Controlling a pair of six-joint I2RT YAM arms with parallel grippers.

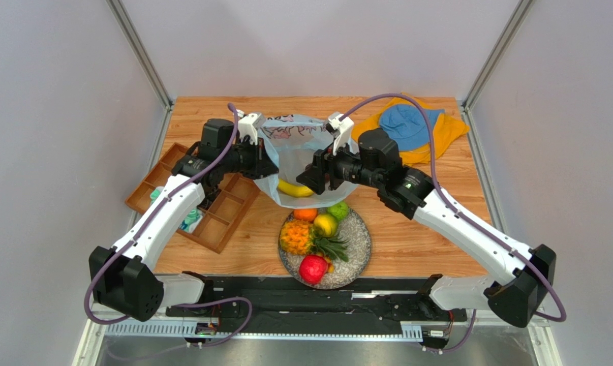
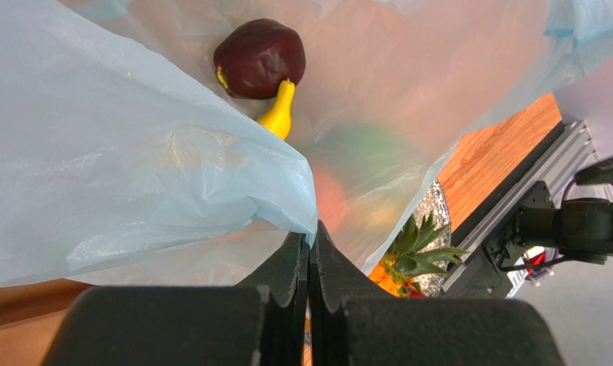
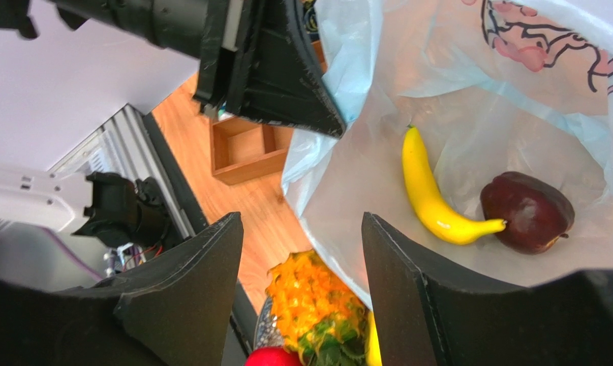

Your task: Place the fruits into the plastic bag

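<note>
clearly the plastic bag [image 1: 296, 156] is thin, limp film: it likely weighs next to nothing, sags shut when let go and slides between pads, so the rim or a handle loop is the place to pinch it. it sits just beyond the far rim of the speckled grey plate [image 1: 359, 242] with its mouth spread open. it is pale blue and see-through, with pink and black print on its far wall

the left gripper [image 2: 311, 248] is clenched on a fold of the bag's rim, beyond the plate and to its left. the right gripper [image 3: 302, 223] stands released and empty at the bag's mouth, just past the plate's far rim

inside the bag a yellow banana [image 3: 428, 191] and a dark maroon fruit [image 3: 527, 211] lie touching. on the plate sit an orange [image 1: 305, 215], a green apple [image 1: 338, 210] and a yellow-green fruit [image 1: 325, 224] along the far rim, a small pineapple [image 1: 296, 237] left of the middle and a red apple [image 1: 312, 268] at the near rim

these look like light, hard, glossy toys. the round ones probably roll and slip, so a grip across the widest part suits them, and the pineapple is best taken round its knobbly body, not its spiky leaves
</note>
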